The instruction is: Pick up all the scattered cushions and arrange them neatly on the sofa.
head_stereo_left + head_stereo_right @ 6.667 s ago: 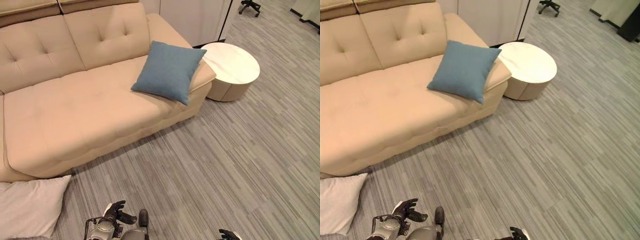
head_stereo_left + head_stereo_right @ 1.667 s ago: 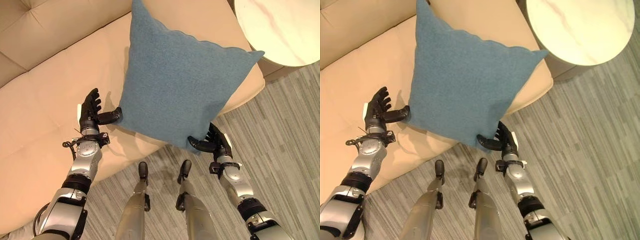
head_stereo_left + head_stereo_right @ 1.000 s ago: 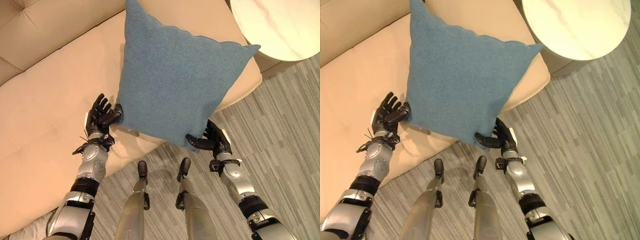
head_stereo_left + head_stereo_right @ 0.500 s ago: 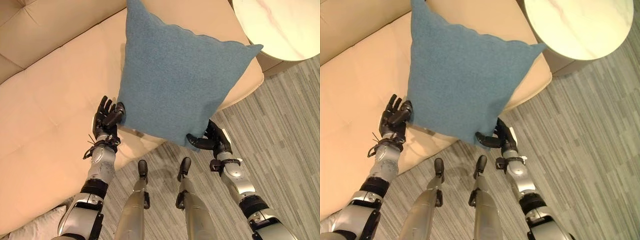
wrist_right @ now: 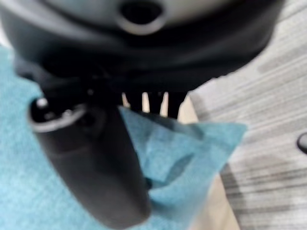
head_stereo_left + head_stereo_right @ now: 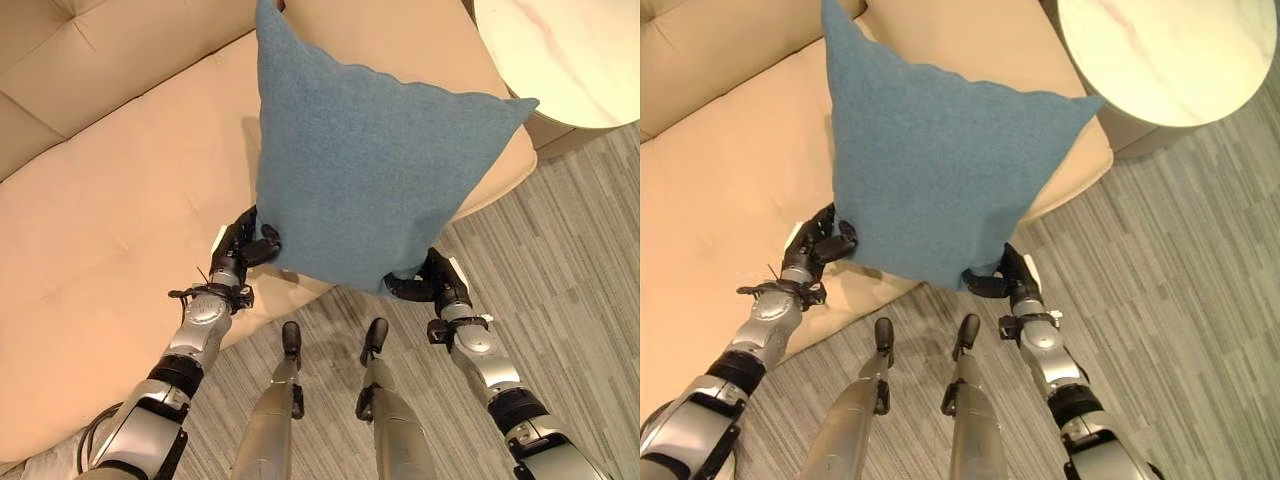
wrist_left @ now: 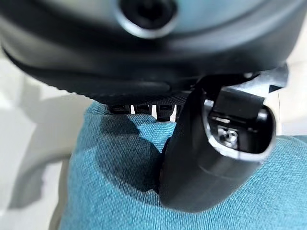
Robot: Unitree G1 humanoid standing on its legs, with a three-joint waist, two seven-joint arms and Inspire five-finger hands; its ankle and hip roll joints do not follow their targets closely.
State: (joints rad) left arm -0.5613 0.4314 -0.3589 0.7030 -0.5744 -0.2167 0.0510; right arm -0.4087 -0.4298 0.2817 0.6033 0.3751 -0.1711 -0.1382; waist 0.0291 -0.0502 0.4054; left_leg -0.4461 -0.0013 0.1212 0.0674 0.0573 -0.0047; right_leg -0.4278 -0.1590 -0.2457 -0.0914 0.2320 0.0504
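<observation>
While both hands pinch the near corners of the blue cushion (image 6: 375,170), the step in hand looks like lifting and re-seating it upright vs the sofa (image 6: 90,230) backrest. To do it well, the robot should probably raise both corners evenly, keep the cushion square w/ no twist, carry it back toward the tufted backrest and let go only once it leans there w/out sliding. An uneven pull risks folding a corner or dragging the cushion off the seat edge toward the carpet floor (image 6: 570,260).

The left hand (image 6: 243,247) is clamped on the cushion's near-left corner: in the left wrist view the thumb (image 7: 211,158) presses down on the blue fabric, fingers curled under the edge. The right hand (image 6: 432,284) grips the near-right corner likewise; the right wrist view shows its thumb on top of the cloth and fingers behind, w/ the corner tip poking out past them.

The cushion stands tilted on the seat at the sofa's right end, its far corners reaching toward the backrest and armrest. The round white side table (image 6: 570,50) sits just beside that armrest.
</observation>
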